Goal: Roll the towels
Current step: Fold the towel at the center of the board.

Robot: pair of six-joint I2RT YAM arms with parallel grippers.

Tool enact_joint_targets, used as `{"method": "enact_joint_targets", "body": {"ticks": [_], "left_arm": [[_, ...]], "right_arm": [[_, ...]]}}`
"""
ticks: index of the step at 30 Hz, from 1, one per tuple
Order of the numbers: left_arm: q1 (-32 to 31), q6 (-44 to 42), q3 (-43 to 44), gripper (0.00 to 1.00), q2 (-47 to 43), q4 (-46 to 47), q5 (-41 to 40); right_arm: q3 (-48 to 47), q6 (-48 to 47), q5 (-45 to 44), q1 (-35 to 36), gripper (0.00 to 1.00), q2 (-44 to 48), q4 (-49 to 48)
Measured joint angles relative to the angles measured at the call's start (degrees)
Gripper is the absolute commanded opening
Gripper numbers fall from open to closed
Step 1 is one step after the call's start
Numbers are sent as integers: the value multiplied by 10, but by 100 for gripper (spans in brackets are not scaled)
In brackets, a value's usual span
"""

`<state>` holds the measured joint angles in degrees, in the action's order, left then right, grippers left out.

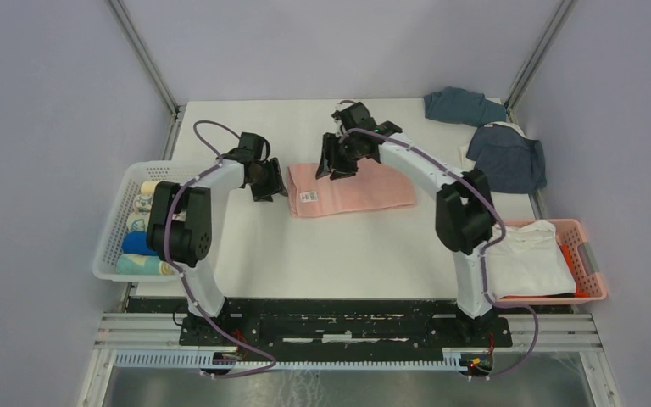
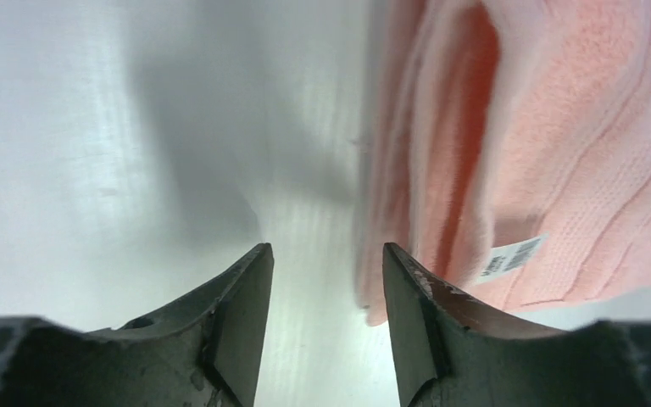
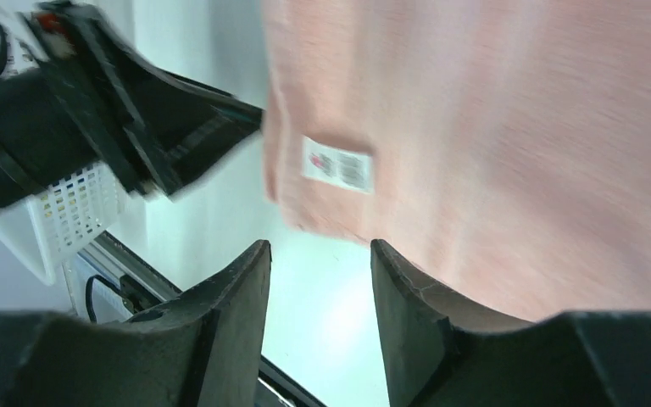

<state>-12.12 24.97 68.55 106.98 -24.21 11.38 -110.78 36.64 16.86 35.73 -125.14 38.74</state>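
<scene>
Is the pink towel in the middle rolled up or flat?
Lying flat, folded, not rolled: the pink towel is a flat strip on the table, stacked layers showing at one end.

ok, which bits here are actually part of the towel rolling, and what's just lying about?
Job:
pink towel, flat mid-table
teal towel and slate blue towel, far right
white towel, near right
rolled towels, left

Just there:
white basket holding the rolls
pink basket under the white towel
</scene>
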Motion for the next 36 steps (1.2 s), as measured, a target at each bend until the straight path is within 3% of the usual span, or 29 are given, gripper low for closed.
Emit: {"method": "enact_joint_targets", "body": {"ticks": [8,14,19,21,29,31,36], "left_arm": [[5,0,-3,66,-96,-34,-74],[-97,5,42,63,-104,-39,-79],[-149,7,81,51,-52,-14,-64],[-145,7,79,44,-29,-12,-63],[-64,27,-20,35,-2,37,-19],[-39,34,-30,36,-3,56,2],[-11,43,-50,51,-16,77,24]], "right_arm": [[252,-51,21,-188,54,213,-71],[343,-79,42,-266,54,231,-97],[390,-84,71,-292,54,231,-119],[405,-83,79,-298,54,231,-134],[471,-80,87,-303,53,220,-184],[490,-71,87,-305,53,218,-192],[498,-36,95,-308,55,220,-220]]}}
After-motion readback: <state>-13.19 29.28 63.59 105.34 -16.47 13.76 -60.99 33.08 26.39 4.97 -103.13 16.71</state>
